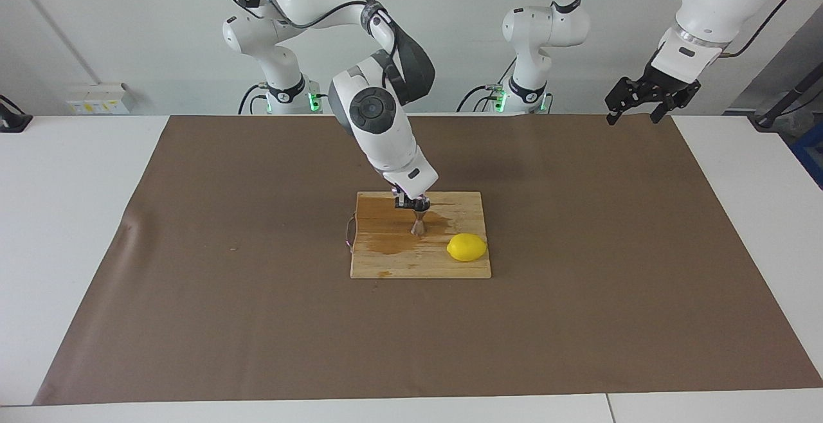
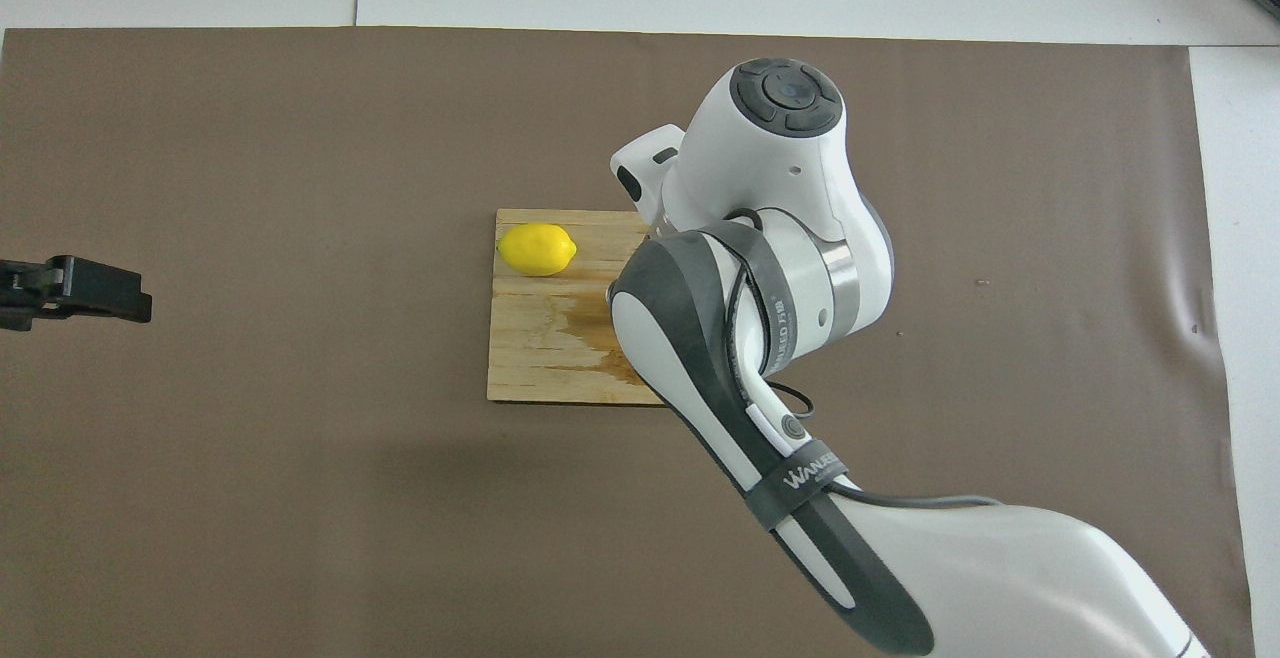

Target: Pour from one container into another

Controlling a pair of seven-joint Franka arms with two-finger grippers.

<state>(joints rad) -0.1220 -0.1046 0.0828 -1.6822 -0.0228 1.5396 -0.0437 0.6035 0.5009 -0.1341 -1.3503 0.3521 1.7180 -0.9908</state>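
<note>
The steel jigger [image 1: 418,224] stands upright on the wooden board [image 1: 450,265], beside the lemon. My right gripper [image 1: 411,203] hangs just above the jigger's mouth and is shut on the tiny clear glass cup [image 1: 422,204], held right over the jigger. In the overhead view the right arm hides the jigger, the cup and the gripper. My left gripper [image 1: 635,114] waits open and empty, raised over the mat's edge at the left arm's end; it also shows in the overhead view [image 2: 75,290].
A yellow lemon [image 1: 467,247] lies on the board's corner farther from the robots, also in the overhead view [image 2: 537,249]. A dark wet stain [image 1: 392,242] spreads over the board around the jigger. A brown mat [image 1: 225,294] covers the table.
</note>
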